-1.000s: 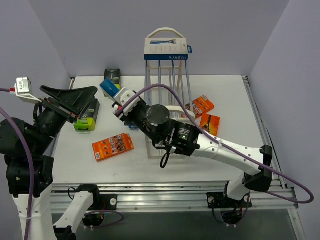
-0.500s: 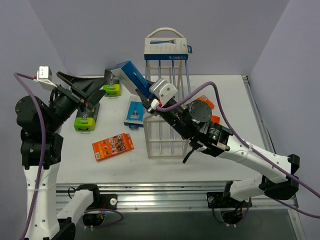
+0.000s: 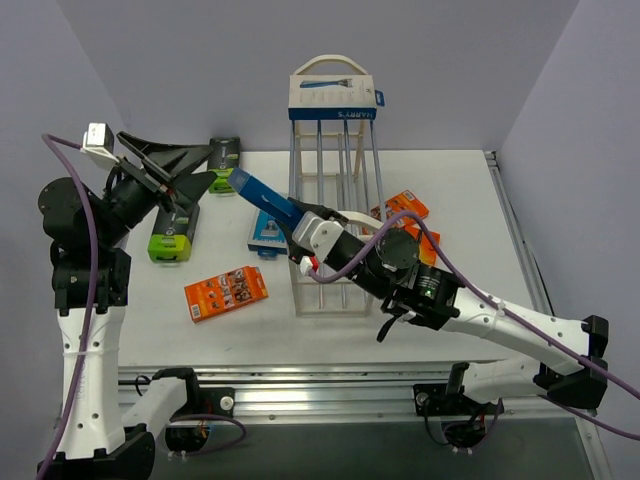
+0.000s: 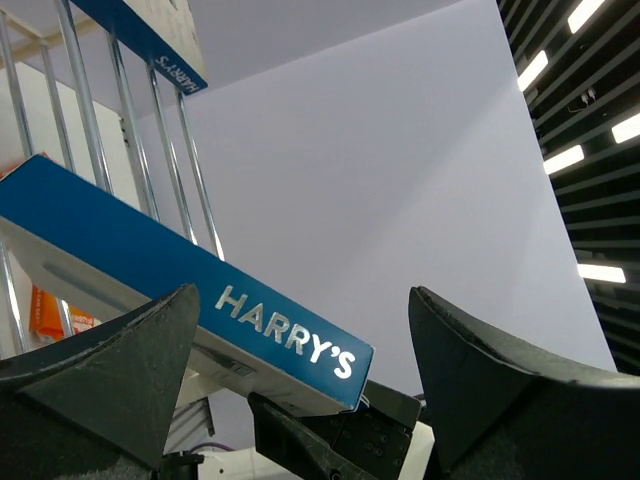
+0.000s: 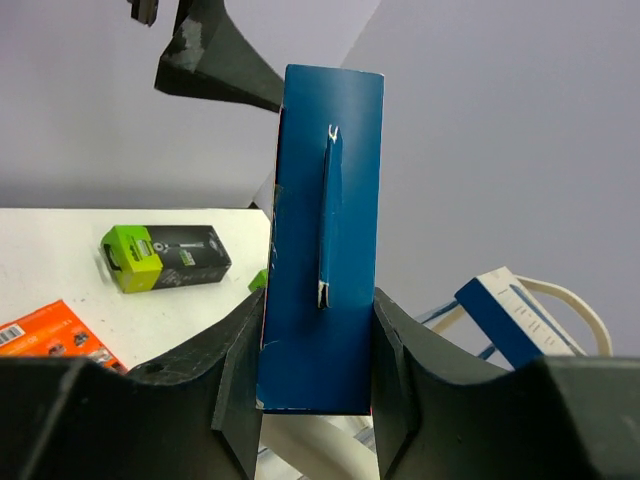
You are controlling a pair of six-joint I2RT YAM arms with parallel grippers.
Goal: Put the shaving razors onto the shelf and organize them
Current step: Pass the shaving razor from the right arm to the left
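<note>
Right fingers (image 5: 238, 375): pressed onto the two long sides of a blue HARRY'S box (image 5: 325, 250), pinching its lower end. The box stands straight out from the grip, so its long axis runs away from the wrist.

Overhead view: the held box juts up and leftward from the shelf (image 3: 345, 290), tilted. Its gripped end is close against the shelf's front-left corner and its free end points away from the rack.

Left fingers (image 4: 110, 380): spread wide, pinching nothing, raised well left of the shelf. In the left wrist view the free end of the box shows in the gap between them, with no contact that I can see.

Judgement: the right arm is much the nearer to the shelf. The box's axis points the wrong way for a tier, so it would have to swing back toward the rack, unless it goes across to the waiting left fingers.

On the shelf: one HARRY'S box (image 3: 333, 97) lies across the top.

On the surface (image 3: 460, 180):
- a blue-and-white box (image 3: 268, 228) just left of the shelf
- two lime-green boxes (image 3: 172, 232) farther left
- one orange box (image 3: 226, 293) front-left
- two orange boxes (image 3: 400, 212) to the right
</note>
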